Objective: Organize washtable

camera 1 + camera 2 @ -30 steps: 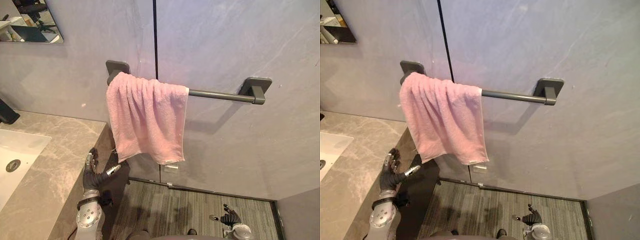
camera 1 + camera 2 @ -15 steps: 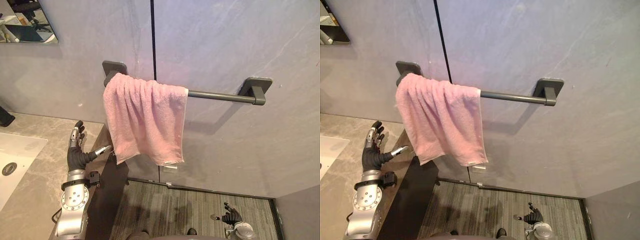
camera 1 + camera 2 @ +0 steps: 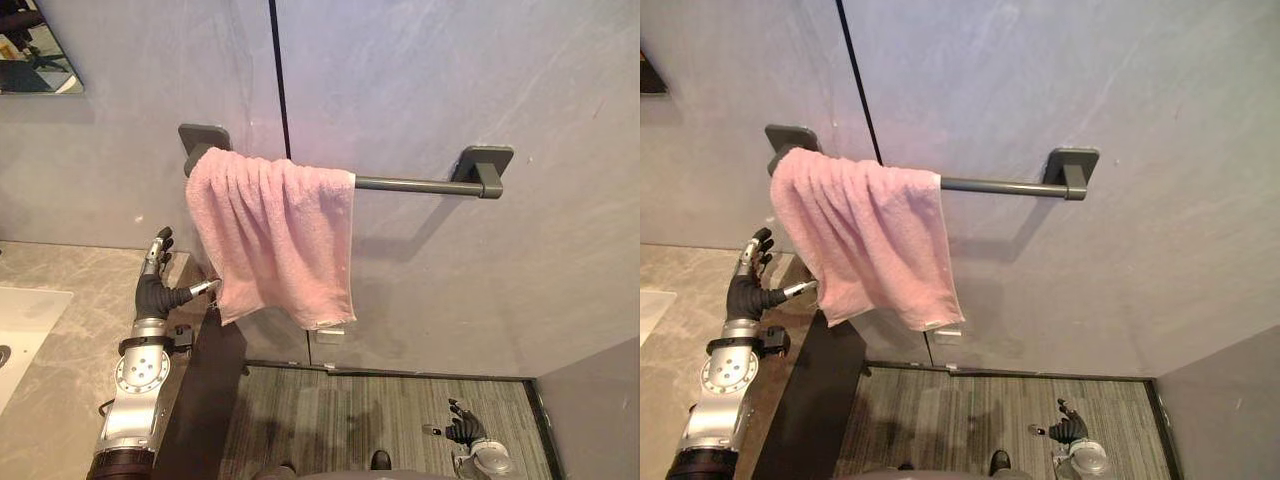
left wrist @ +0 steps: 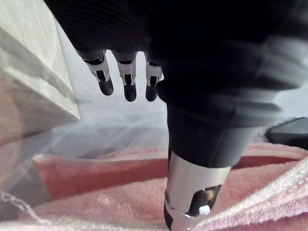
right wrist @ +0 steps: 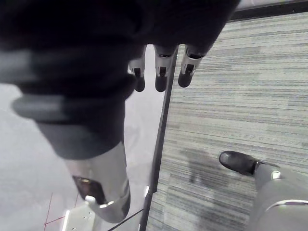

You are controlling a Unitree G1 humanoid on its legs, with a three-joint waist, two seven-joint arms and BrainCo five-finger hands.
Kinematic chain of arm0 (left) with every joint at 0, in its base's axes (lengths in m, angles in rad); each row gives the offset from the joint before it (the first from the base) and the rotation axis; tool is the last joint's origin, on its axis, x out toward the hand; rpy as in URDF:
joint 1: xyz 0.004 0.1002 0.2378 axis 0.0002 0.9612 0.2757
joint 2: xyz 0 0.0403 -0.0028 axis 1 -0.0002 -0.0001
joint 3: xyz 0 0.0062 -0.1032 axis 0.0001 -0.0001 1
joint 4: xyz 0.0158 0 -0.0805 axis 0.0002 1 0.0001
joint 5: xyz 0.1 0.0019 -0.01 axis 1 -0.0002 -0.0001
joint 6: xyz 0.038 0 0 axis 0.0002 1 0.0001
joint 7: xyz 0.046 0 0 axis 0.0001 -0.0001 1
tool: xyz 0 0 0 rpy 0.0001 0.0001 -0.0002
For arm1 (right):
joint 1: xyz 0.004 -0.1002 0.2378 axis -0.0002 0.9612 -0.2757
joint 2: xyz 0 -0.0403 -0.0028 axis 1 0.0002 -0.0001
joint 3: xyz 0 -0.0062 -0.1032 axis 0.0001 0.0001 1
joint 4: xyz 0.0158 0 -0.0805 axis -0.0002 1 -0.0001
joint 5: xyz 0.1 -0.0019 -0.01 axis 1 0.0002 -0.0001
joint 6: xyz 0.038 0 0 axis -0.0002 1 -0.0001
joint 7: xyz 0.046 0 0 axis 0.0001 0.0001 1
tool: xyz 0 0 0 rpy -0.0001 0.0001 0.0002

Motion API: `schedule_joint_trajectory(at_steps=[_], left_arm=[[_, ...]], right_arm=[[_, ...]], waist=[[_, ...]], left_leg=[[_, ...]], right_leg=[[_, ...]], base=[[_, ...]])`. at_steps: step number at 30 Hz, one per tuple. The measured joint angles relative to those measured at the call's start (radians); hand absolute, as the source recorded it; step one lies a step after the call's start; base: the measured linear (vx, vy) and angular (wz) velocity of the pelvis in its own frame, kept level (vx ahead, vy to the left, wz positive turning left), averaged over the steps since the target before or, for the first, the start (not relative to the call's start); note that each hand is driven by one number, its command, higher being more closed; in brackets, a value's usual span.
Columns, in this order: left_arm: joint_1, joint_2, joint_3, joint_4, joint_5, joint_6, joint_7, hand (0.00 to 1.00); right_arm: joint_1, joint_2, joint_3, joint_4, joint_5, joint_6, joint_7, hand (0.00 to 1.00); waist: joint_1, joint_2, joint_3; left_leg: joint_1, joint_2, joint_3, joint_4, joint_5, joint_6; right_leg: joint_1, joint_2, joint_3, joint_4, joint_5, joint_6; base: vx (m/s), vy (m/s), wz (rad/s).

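We find the left hand (image 3: 150,295), fingers straight, raised over the far right corner of the counter (image 3: 80,268), its thumb at the lower left edge of the pink towel (image 3: 275,235); whether they touch we cannot tell, and the wall (image 3: 450,80) closes off everything behind. The towel covers the left half of the towel bar (image 3: 410,184), while the right half is bare with open air in front and beneath. Below the towel's hem open room runs down to the striped floor (image 3: 380,410), bounded at left by the counter's dark side panel (image 3: 205,400); the right hand (image 3: 462,430) hangs low at right, well apart.
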State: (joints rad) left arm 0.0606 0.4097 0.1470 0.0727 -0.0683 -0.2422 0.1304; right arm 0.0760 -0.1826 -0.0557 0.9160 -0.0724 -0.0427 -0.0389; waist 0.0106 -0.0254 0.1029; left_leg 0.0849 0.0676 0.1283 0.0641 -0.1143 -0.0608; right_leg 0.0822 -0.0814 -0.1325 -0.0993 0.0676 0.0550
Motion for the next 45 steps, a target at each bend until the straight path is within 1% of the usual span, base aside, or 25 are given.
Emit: schedule_joint_trajectory(at_steps=[3,5,9,12,13,17,21,25,30,32,35,36,37,39,43,45], left_arm=[[-0.002,0.0,-0.018,0.0,0.0,0.0,-0.005,0.0],[-0.002,0.0,-0.028,0.002,0.0,0.003,-0.022,0.0],[-0.007,0.0,-0.039,0.025,0.0,0.011,-0.024,0.0],[-0.012,-0.001,-0.078,0.043,0.001,0.021,-0.026,0.0],[-0.012,-0.001,-0.082,0.047,0.001,0.021,-0.027,1.0],[-0.015,-0.004,-0.108,0.061,0.001,0.031,-0.04,1.0],[-0.037,-0.004,-0.108,0.089,0.001,0.038,-0.04,1.0],[-0.044,-0.004,-0.108,0.089,0.001,0.038,-0.04,1.0],[-0.044,-0.004,-0.107,0.088,0.001,0.038,-0.036,1.0],[-0.044,-0.004,-0.107,0.085,0.001,0.037,-0.036,1.0],[-0.042,-0.004,-0.107,0.082,0.001,0.035,-0.035,1.0],[-0.042,-0.004,-0.107,0.079,0.001,0.034,-0.035,1.0],[-0.041,-0.004,-0.107,0.076,0.001,0.033,-0.034,1.0],[-0.04,-0.004,-0.11,0.055,0.001,0.03,-0.034,1.0],[-0.039,-0.004,-0.117,0.03,0.001,0.017,-0.034,1.0],[-0.039,-0.004,-0.12,0.016,0.001,0.017,-0.034,1.0]], right_arm=[[0.0,0.0,0.0,0.0,-0.016,0.007,0.0,0.0],[-0.002,-0.002,0.008,0.0,-0.022,0.007,0.001,0.0],[-0.003,-0.003,0.026,0.0,-0.027,0.008,0.004,0.0],[-0.006,-0.003,0.028,0.0,-0.031,0.008,0.004,0.0],[-0.008,-0.003,0.029,0.0,-0.034,0.008,0.004,0.0],[-0.011,-0.003,0.038,-0.002,-0.035,0.008,0.004,0.0],[-0.004,-0.003,0.054,-0.029,-0.035,0.011,0.005,0.0],[-0.002,-0.002,0.066,-0.101,-0.029,0.009,0.02,0.0],[0.001,-0.007,0.104,-0.239,0.005,-0.001,0.027,0.0],[0.002,-0.018,0.152,-0.345,0.024,-0.022,0.052,0.0],[0.001,-0.032,0.196,-0.461,0.044,-0.044,0.082,0.0],[0.0,-0.043,0.22,-0.509,0.058,-0.057,0.097,0.0],[-0.001,-0.048,0.229,-0.528,0.063,-0.062,0.105,0.0],[-0.003,-0.077,0.276,-0.622,0.085,-0.07,0.133,0.0],[-0.035,-0.107,0.318,-0.715,0.137,-0.089,0.168,0.0],[-0.076,-0.122,0.343,-0.75,0.181,-0.102,0.182,0.0]], waist=[[-0.001,-0.001,0.0],[-0.001,-0.002,-0.001],[-0.002,-0.005,-0.003],[-0.004,-0.008,-0.005],[-0.006,-0.008,-0.005],[-0.022,-0.013,-0.008],[-0.026,-0.013,-0.008],[-0.03,-0.014,-0.009],[-0.032,-0.015,-0.009],[-0.036,-0.015,-0.009],[-0.036,-0.017,-0.01],[-0.035,-0.017,-0.011],[-0.033,-0.017,-0.011],[-0.024,-0.022,-0.013],[-0.019,-0.03,-0.018],[-0.017,-0.033,-0.02]], left_leg=[[0.0,0.0,0.0,-0.002,0.0,0.0],[0.001,0.0,0.0,-0.003,0.0,0.0],[0.002,-0.001,0.0,-0.002,0.001,0.001],[0.002,-0.004,-0.001,-0.002,0.003,0.005],[0.002,-0.004,-0.001,-0.003,0.003,0.005],[0.001,-0.014,-0.003,-0.017,0.013,0.015],[0.0,-0.02,0.003,-0.027,0.018,0.017],[0.001,-0.021,0.01,-0.03,0.018,0.017],[0.0,-0.022,0.011,-0.03,0.018,0.017],[-0.001,-0.022,0.013,-0.03,0.018,0.017],[-0.001,-0.022,0.012,-0.03,0.018,0.017],[-0.002,-0.022,0.012,-0.03,0.018,0.017],[-0.002,-0.022,0.012,-0.03,0.018,0.017],[-0.009,-0.021,0.015,-0.028,0.018,0.017],[-0.012,-0.021,0.015,-0.026,0.018,0.017],[-0.016,-0.021,0.016,-0.023,0.018,0.017]], right_leg=[[-0.001,0.0,0.0,0.0,0.0,0.0],[-0.001,0.0,0.0,0.0,0.0,0.0],[0.0,0.0,0.0,0.0,0.002,0.001],[0.0,-0.003,-0.001,0.0,0.004,0.003],[0.0,-0.003,-0.001,-0.001,0.005,0.003],[-0.007,-0.01,-0.001,-0.004,0.009,0.009],[-0.017,-0.016,0.007,-0.004,0.014,0.013],[-0.022,-0.017,0.016,-0.004,0.014,0.014],[-0.026,-0.016,0.023,-0.004,0.016,0.015],[-0.028,-0.017,0.025,-0.004,0.018,0.015],[-0.029,-0.017,0.026,-0.004,0.018,0.016],[-0.03,-0.017,0.026,-0.004,0.018,0.016],[-0.031,-0.017,0.026,-0.004,0.018,0.016],[-0.037,-0.017,0.03,-0.003,0.019,0.016],[-0.037,-0.017,0.035,-0.001,0.019,0.016],[-0.037,-0.017,0.042,-0.001,0.021,0.015]], base=[[0.0,0.0,0.0],[0.0,0.0,0.0],[0.0,0.0,0.0],[-0.04,-0.004,0.01],[-0.05,-0.002,0.0],[-0.04,0.003,0.0],[-0.03,0.009,-0.05],[-0.01,-0.002,-0.06],[-0.01,-0.007,-0.03],[-0.04,-0.013,-0.04],[-0.04,-0.014,-0.01],[-0.03,-0.015,-0.01],[0.0,0.0,0.0],[0.0,0.0,0.0],[0.0,0.0,0.0],[-0.02,-0.009,-0.05]])
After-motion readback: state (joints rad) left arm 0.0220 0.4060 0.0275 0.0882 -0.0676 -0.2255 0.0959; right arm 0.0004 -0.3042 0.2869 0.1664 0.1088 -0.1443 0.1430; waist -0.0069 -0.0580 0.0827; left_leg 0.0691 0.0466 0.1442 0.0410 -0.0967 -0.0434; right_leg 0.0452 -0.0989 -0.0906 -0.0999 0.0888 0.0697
